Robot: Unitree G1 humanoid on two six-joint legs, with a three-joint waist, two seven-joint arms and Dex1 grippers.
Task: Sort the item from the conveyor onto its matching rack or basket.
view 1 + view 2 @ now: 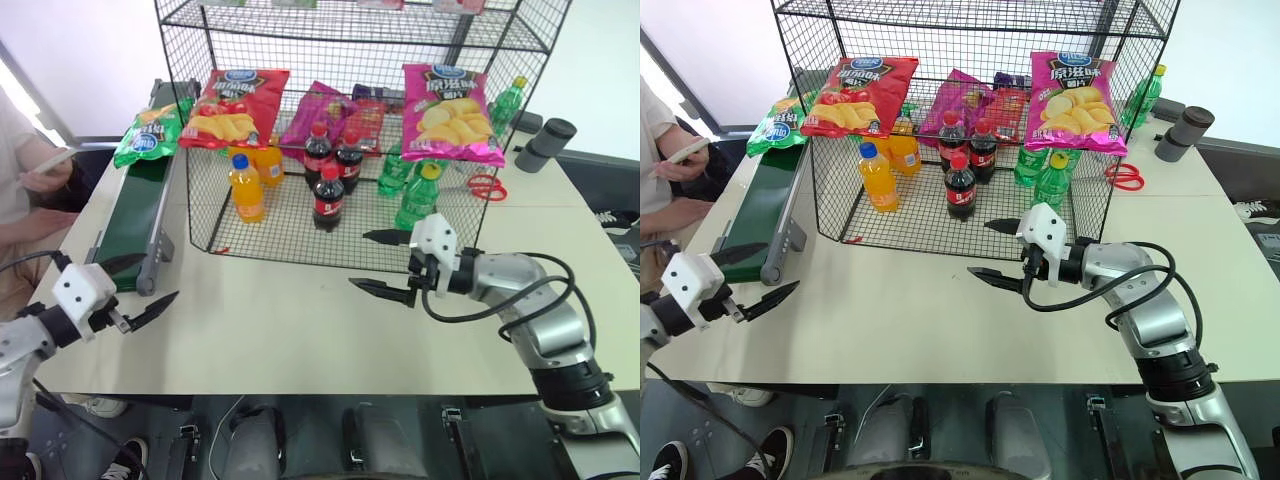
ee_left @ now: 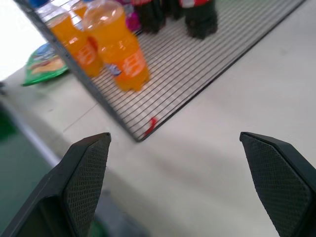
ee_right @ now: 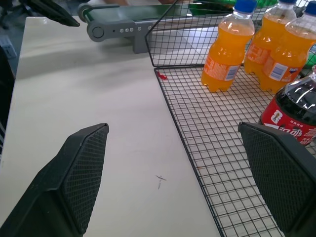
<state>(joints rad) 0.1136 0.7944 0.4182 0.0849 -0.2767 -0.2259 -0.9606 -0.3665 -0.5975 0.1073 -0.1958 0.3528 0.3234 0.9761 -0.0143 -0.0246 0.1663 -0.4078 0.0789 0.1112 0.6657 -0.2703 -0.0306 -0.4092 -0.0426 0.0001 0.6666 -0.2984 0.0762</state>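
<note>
Fingers on both sides are standing wide apart w/ nothing between them: left gripper [image 1: 142, 287] is hovering just off the near end of the conveyor [image 1: 135, 215], right gripper [image 1: 388, 265] is hanging over the table [image 1: 300, 310] in front of the rack [image 1: 340, 150]. Green crisp bag [image 1: 147, 133] is lying well beyond the left fingers, at the belt's far end beside the rack. Prob. very light, puffy, glossy and slippery, crushable contents. Best bet: pinching a flat sealed edge or corner gently, not the air-filled middle.
</note>
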